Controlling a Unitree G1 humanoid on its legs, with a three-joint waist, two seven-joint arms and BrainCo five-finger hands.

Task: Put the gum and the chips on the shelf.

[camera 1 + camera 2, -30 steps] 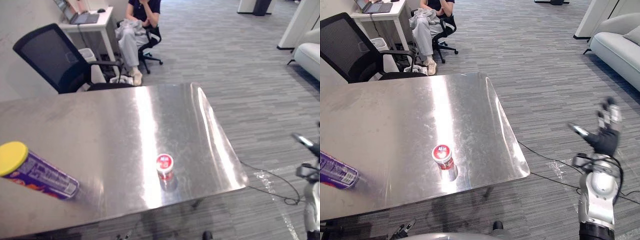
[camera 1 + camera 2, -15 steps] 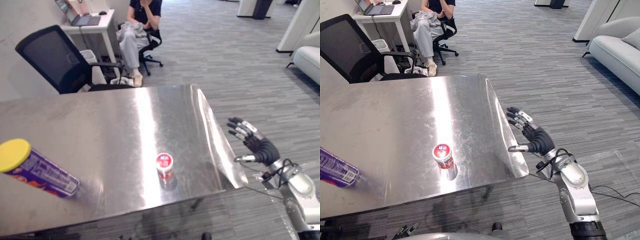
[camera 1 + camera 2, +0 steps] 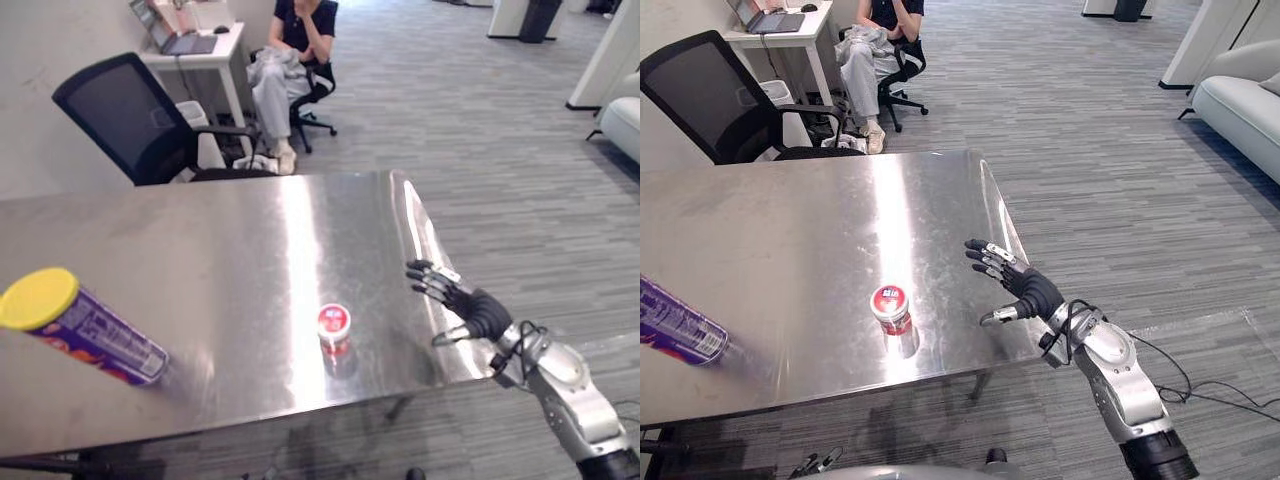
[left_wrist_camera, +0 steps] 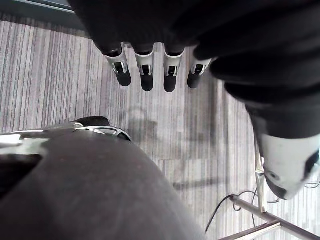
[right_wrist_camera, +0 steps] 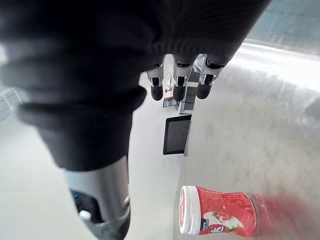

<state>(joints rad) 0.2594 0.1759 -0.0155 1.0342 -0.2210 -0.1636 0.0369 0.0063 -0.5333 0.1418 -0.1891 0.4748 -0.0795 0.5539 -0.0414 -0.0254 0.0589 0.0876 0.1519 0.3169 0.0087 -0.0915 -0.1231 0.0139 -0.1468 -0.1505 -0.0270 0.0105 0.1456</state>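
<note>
Nothing shelved yet. The gum [image 3: 334,324] stands near the tabletop's [image 3: 200,230] front edge and the chips [image 3: 85,325] stand further left. Right hand [image 3: 1035,292], fingers released, hovers beside the gum, not touching. Left hand [image 4: 146,75] is idle, fingers released.

No lettering can be made out anywhere. The small red round gum tub [image 5: 220,217] on the shiny steel worktop [image 3: 200,230] carries a white patch on its lid and a small picture with print on its side, all too fine to read. The purple chips tube with a yellow lid [image 3: 85,325] bears white and orange markings along its wall, likewise illegible.
</note>
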